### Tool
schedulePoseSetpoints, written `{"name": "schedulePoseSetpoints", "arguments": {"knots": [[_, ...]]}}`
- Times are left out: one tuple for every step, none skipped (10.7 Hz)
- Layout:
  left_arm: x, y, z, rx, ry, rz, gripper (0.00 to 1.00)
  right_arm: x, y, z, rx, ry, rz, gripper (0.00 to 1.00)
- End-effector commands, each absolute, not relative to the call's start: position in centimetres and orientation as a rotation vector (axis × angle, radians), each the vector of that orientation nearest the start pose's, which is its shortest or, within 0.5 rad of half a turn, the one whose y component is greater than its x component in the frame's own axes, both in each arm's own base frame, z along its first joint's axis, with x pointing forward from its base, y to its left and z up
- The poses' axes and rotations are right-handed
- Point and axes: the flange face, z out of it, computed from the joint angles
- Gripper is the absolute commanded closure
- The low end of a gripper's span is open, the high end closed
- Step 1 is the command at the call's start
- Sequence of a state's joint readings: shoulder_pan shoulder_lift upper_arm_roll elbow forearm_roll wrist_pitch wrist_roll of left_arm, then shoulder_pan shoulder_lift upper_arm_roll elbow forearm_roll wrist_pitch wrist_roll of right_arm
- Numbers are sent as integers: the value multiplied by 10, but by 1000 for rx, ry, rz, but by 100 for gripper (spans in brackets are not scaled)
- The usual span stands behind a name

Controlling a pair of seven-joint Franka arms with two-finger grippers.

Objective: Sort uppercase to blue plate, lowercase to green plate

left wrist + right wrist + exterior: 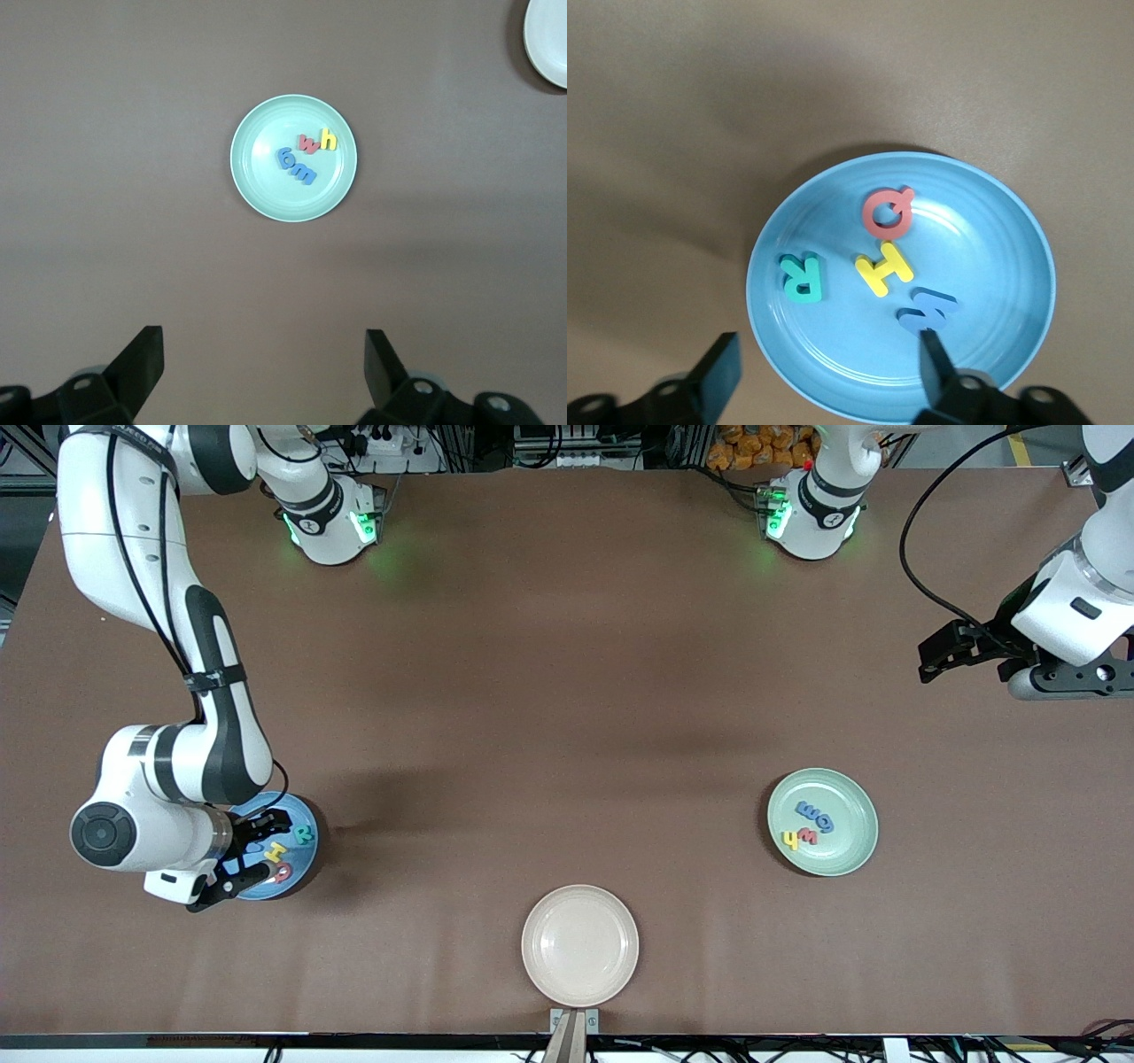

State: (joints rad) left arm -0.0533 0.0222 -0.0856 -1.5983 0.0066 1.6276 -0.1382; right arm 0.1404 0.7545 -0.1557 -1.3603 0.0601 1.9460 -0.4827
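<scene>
Four blocky foam capitals lie in the round matte sky-blue plate [833, 372]: a teal R [802, 277], a yellow H [883, 267], a red ring-shaped Q [887, 212] and a blue M [927, 310]. The right gripper [828, 372] hangs low over this plate with its jaws spread and nothing between them; the M lies just beside one black finger [936, 359], partly under its tip, the H and R lie a little ahead of the gap, and the Q lies farthest from the jaws. Four smaller rounded foam lowercase letters rest in the round pale mint-green plate [257, 181]: a blue g [288, 158], a blue m [304, 172], a red m or w [308, 143] and a yellow h [329, 140], clustered and touching. The left gripper [264, 363] waits high over bare brown tabletop, jaws wide and empty, with that plate well ahead of them. One round cream plate [580, 945] sits apart from both grippers.
</scene>
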Motion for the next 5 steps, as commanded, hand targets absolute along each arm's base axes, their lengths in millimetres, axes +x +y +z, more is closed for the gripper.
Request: {"name": "schedulePoseSetpoints", "arguments": {"knots": [[558,-77,605,-3133,-11,-9,0,700,10,275,-3062,-700,273,0],[559,-76,605,-3122,-1,-12,0,689,5,286,-3073,-640,250,0],[558,-78,605,-3109,12,-15,0,673,7,301,-3068,-602,184,0],[558,-79,606,-3109,12,-17,0,655,6,312,-3056,-567,136,0],[558,-79,608,-3109,17,-22,0,643,5,328,-3053,-559,104,0]]}}
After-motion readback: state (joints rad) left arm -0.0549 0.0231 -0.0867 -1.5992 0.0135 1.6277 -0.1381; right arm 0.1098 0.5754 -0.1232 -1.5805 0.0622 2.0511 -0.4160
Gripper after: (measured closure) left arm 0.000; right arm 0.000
